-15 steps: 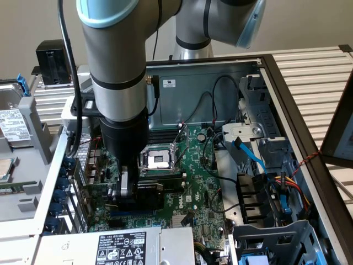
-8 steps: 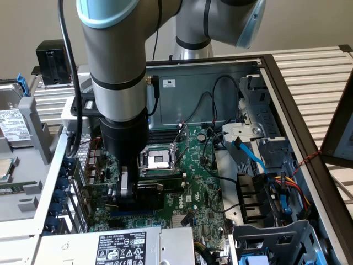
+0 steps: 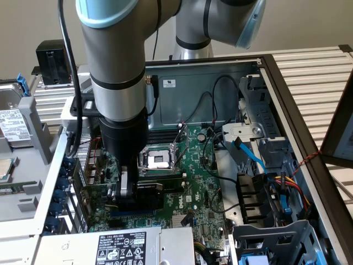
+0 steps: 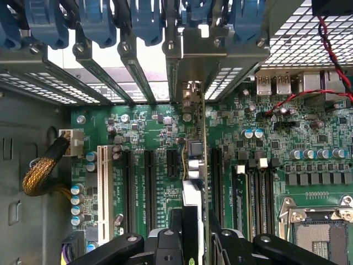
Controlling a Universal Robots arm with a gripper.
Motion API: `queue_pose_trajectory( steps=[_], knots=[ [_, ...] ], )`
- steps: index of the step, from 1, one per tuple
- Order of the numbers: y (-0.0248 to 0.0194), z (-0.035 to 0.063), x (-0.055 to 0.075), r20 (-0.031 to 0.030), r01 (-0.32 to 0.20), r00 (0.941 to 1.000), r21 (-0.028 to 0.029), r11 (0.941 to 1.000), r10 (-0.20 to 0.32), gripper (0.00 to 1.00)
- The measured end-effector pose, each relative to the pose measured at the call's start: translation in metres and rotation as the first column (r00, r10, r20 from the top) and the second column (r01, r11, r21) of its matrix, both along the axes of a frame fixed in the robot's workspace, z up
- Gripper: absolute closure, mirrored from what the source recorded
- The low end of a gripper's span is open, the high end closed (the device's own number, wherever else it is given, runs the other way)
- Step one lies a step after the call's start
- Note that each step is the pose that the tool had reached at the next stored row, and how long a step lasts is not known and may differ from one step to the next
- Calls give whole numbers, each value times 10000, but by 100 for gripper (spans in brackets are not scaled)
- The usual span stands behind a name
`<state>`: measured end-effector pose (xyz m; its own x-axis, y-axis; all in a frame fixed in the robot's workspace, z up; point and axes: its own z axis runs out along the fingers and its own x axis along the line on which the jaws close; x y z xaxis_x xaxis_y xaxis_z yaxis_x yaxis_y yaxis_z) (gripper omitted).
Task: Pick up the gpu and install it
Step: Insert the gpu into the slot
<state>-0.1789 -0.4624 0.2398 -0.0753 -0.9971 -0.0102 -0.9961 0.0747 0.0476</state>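
- While you look down from the wrist, note that the gripper (image 4: 190,234) is clamped on the graphics card (image 4: 194,182), one finger on each side of its thin edge, so the card hangs upright and edge-on to the camera.
- You see the card standing over the motherboard (image 4: 160,138), lined up with one of the long black expansion slots (image 4: 216,176) and running toward the metal rear bracket (image 4: 212,47); that alignment is why it is held vertical and lengthwise to the slots.
- From the exterior view, the gripper (image 3: 128,185) sits low inside the computer case (image 3: 287,99), just beside the processor socket (image 3: 158,159), with the card's black cooler (image 3: 149,196) below it on the board.
- Judging by how low it is, you may take the card as at or in its slot, but the contact edge is hidden by the card's own body, so you cannot tell whether it is fully seated.
- Your arm (image 3: 118,66) blocks the slots at the exterior view's left.
- Whether the card's bracket meets the rear opening under the blue clips (image 4: 146,19) is hard to make out.
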Motion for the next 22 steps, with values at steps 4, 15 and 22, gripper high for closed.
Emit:
queue_pose_trajectory(
  steps=[4,15,22],
  knots=[
    [0,0,-1,0,-78,10000,0,10000,78,73],
    [0,0,-3,45,-297,9995,0,9996,297,73],
    [0,1,-5,44,-447,9990,-2,9990,447,73]
  ],
)
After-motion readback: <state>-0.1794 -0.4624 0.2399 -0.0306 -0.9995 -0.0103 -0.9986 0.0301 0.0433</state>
